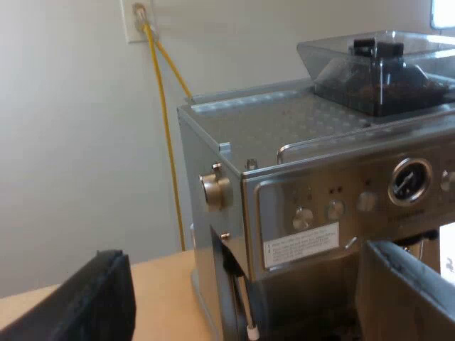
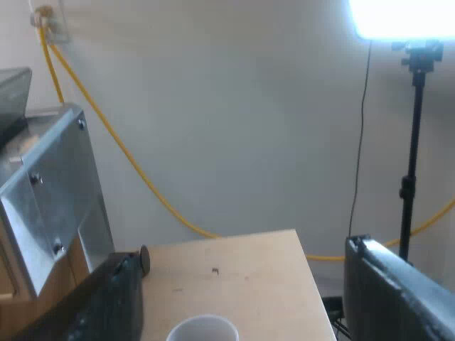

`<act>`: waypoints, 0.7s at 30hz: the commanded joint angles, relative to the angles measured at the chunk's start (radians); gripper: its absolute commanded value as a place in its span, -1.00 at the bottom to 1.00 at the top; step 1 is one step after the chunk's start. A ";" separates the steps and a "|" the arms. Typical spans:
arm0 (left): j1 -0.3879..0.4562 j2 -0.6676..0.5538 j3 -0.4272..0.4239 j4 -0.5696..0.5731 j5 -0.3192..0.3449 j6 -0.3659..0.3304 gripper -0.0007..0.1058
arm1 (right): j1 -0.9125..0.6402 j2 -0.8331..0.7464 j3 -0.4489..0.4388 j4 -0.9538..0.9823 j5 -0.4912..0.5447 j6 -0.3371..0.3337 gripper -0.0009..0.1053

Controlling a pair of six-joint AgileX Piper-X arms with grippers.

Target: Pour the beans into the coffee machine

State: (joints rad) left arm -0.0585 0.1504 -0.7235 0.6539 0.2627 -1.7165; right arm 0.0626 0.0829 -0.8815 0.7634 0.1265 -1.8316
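Not much is done yet, I think. The right gripper (image 2: pixel 242 252) has its two fingers wide apart w/ nothing in them. A white cup (image 2: pixel 202 328) stands on the table (image 2: pixel 249 263), near the espresso machine's (image 2: pixel 50 192) side wall. Just its rim is in sight, so I can't tell if beans are in it, or if it is a mug or a measuring glass.

The cup's rim lines up w/ the gap between the right gripper's fingers, closer to the finger on the machine's side. No finger touches it, as far as I can see. The cup is on the table, not lifted and not tipped.

The left gripper (image 1: pixel 245 256) is wide open too, and empty. It is close to the machine's front, lower than the machine's top.

The bean hopper (image 1: pixel 377 64) sits on the machine's top. It is clear plastic w/ something dark in it — prob. beans, but I can't be sure. A black knob sticks up in its middle. I can't tell if a lid is on it.

What is left, I think — nearly all of it. The cup must be gripped, lifted above the machine's top, moved over the hopper and tipped. If a lid is on the hopper, that has to come off first.
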 commanded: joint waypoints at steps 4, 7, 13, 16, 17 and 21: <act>-0.004 -0.050 -0.007 0.053 -0.075 -0.009 0.26 | -0.004 -0.083 0.001 0.071 0.006 -0.012 0.18; -0.004 -0.054 -0.007 0.056 -0.075 -0.009 0.26 | -0.004 -0.112 0.001 0.090 0.006 -0.012 0.18; -0.004 -0.156 -0.007 0.165 -0.072 -0.009 0.26 | -0.004 -0.139 0.000 0.136 -0.004 -0.005 0.18; -0.004 -0.193 -0.007 0.208 -0.072 -0.009 0.26 | -0.004 -0.139 0.000 0.156 -0.006 -0.004 0.18; -0.004 -0.206 -0.007 0.232 -0.074 -0.009 0.26 | -0.004 -0.139 0.000 0.161 -0.011 -0.004 0.18; -0.004 -0.203 -0.016 0.295 -0.077 -0.009 0.26 | -0.004 -0.139 0.000 0.161 -0.020 -0.004 0.18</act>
State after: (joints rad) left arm -0.0585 -0.0140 -0.7277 0.9306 0.1971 -1.7165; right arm 0.0626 -0.0074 -0.8748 0.9295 0.1170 -1.8292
